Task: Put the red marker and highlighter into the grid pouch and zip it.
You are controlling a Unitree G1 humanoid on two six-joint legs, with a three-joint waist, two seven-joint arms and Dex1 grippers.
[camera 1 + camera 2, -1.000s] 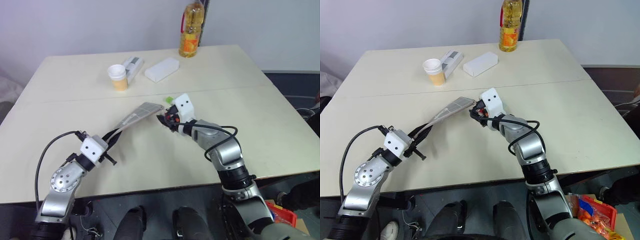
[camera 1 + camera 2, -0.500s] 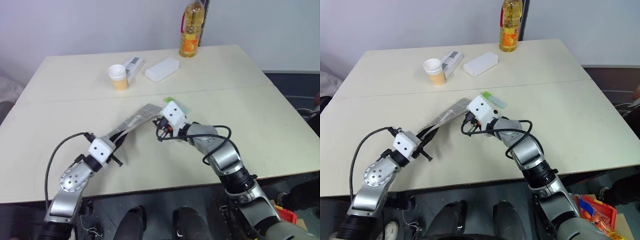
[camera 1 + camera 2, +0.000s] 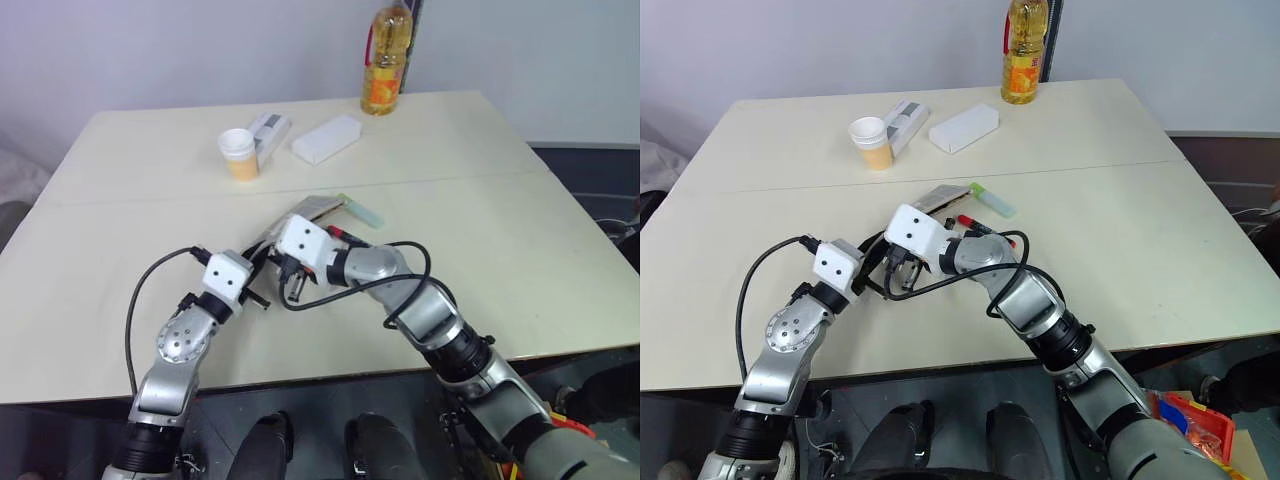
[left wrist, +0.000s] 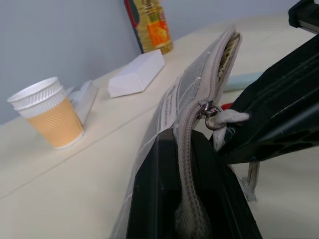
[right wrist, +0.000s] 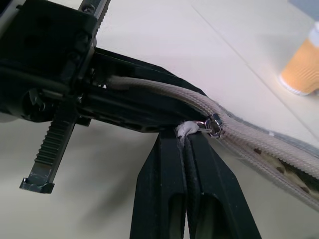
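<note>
Having swung across toward the left arm since a second ago, right gripper point(image 5: 187, 137) now meeting the left gripper point(image 4: 192, 149) over the near half of the table point(image 3: 150, 240). Holding the grid pouch point(image 4: 199, 94) edge-up off the table, clamped shut between the left gripper's black fingers point(image 4: 149, 199) at its near end, zipper seam running up between them. Pinching the white pull cord point(image 5: 187, 129) between the right gripper's closed fingers point(image 5: 164, 199), right beside the metal zipper slider point(image 5: 214, 124). Gaping open along the pouch's far stretch of zipper. Lying on the table just beyond the pouch, apart from both jaws: highlighter point(image 3: 360, 210) with its green cap, and red marker point(image 3: 345, 233) partly hidden behind the right wrist.
</note>
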